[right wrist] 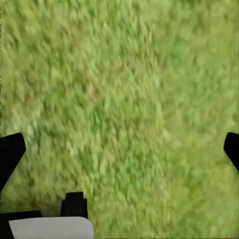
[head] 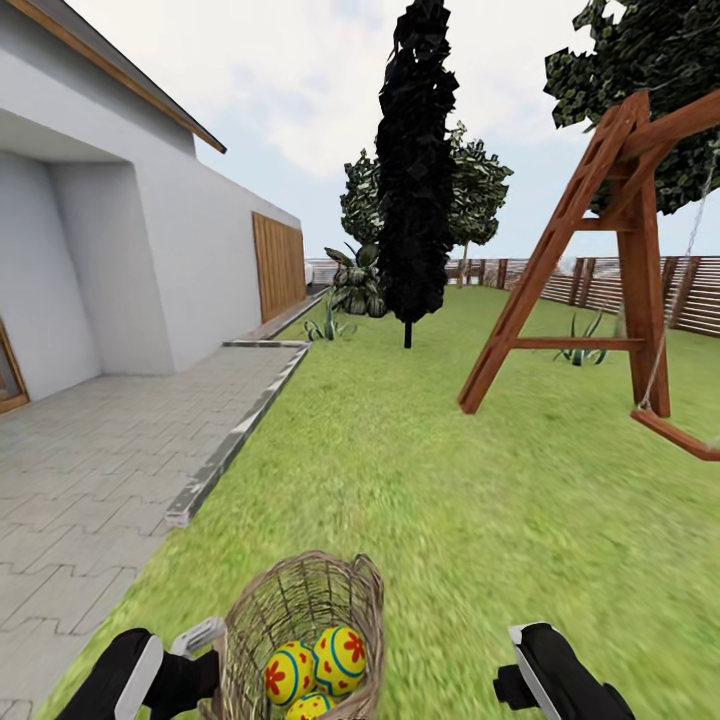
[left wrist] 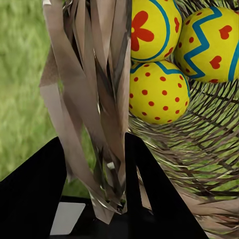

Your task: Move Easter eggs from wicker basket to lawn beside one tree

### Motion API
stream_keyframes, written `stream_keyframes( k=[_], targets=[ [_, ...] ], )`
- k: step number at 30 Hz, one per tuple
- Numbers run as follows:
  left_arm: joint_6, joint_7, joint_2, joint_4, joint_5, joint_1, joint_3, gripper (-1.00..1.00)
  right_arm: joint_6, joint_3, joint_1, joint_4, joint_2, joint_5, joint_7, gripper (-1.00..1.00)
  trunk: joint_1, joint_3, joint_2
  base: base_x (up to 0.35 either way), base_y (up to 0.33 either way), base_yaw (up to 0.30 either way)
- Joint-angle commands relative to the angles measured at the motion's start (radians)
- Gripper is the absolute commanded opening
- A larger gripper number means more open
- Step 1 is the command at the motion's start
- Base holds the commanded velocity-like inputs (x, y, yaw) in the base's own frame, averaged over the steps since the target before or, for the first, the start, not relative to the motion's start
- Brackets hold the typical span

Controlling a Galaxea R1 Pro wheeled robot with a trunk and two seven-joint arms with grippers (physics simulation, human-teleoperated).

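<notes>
Holding the wicker basket (head: 305, 625) by its rim, the left gripper (head: 205, 640) sits at the bottom left of the head view. In the left wrist view the two black fingers (left wrist: 149, 194) pinch the woven wall (left wrist: 94, 99) between them. The basket is at the bottom middle of the head view, over the lawn (head: 480, 500).

Three Easter eggs (head: 312, 672) lie inside the basket, all touching. They are yellow with red marks and blue bands. In the left wrist view one egg (left wrist: 158, 92) has red dots, and two more eggs (left wrist: 152, 27) sit past it, one with a red flower and one with red hearts (left wrist: 214, 42).

At the bottom right of the head view is the right gripper (head: 535, 665). In the right wrist view its black fingers (right wrist: 10, 154) stand far apart at the two edges, with just grass (right wrist: 124, 109) between them. It holds nothing.

Up the lawn, a black cone-shaped conifer (head: 415, 170) stands in the upper middle. A leafy tree (head: 470, 190) is behind it. A wooden swing frame (head: 610, 240) is on the right, with a brown fence (head: 620, 285) behind. A white house (head: 120, 220) and grey paving (head: 100, 470) fill the left side.
</notes>
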Motion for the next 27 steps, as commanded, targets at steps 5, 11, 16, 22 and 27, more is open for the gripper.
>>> stream_keyframes(
  k=[5,11,16,22,27],
  targets=[
    [0.005,-0.007,-0.002,-0.001,0.011,-0.001,0.003,-1.0,0.005,0.005,-0.001,-0.001,-0.001,-0.003,-0.005,1.0,0.001,-0.001,-0.001,0.344,0.0,0.0],
    [0.005,-0.007,-0.002,-0.001,0.011,-0.001,0.003,-1.0,0.005,0.006,-0.001,-0.001,0.0,-0.003,-0.005,1.0,0.001,-0.001,-0.001,0.344,0.0,0.0],
    [0.005,-0.007,-0.002,-0.001,0.011,-0.001,0.003,-1.0,0.005,0.006,-0.001,-0.001,0.0,-0.003,-0.005,1.0,0.001,-0.001,-0.001,0.344,0.0,0.0],
    [0.005,-0.007,-0.002,-0.001,0.011,-0.001,0.003,-1.0,0.005,0.006,-0.001,-0.001,0.0,-0.003,-0.005,1.0,0.001,-0.001,-0.001,0.344,0.0,0.0],
    [0.005,-0.007,-0.002,-0.001,0.011,-0.001,0.003,-1.0,0.005,0.006,-0.001,-0.001,0.0,-0.003,-0.005,1.0,0.001,-0.001,-0.001,0.343,0.0,0.0]
  ],
)
